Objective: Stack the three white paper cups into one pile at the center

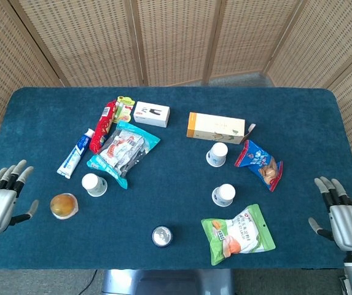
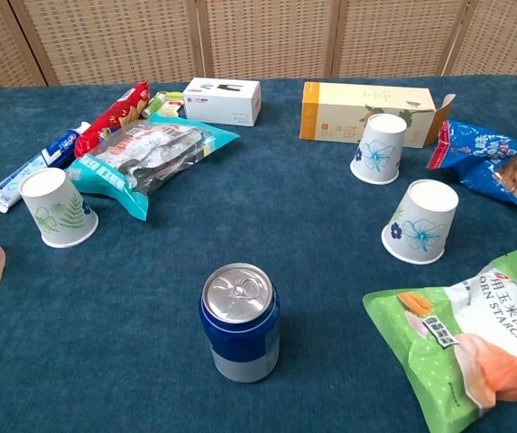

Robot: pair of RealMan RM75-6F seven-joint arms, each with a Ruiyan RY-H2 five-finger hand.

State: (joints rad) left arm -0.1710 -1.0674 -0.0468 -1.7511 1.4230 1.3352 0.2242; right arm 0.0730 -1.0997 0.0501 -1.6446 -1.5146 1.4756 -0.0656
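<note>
Three white paper cups stand upside down and apart on the blue-covered worktop [image 1: 176, 104] — the leaf-printed white paper cup [image 1: 94, 184] at the left beside a teal snack pouch [image 1: 123, 150], the two blue-flowered white paper cups [image 1: 217, 153] [image 1: 223, 194] right of centre. The left hand [image 1: 0, 200] and the right hand [image 1: 343, 215] hover at the worktop's near corners — fingers spread, holding nothing. A blue drink can [image 2: 240, 320] stands near the front.
</note>
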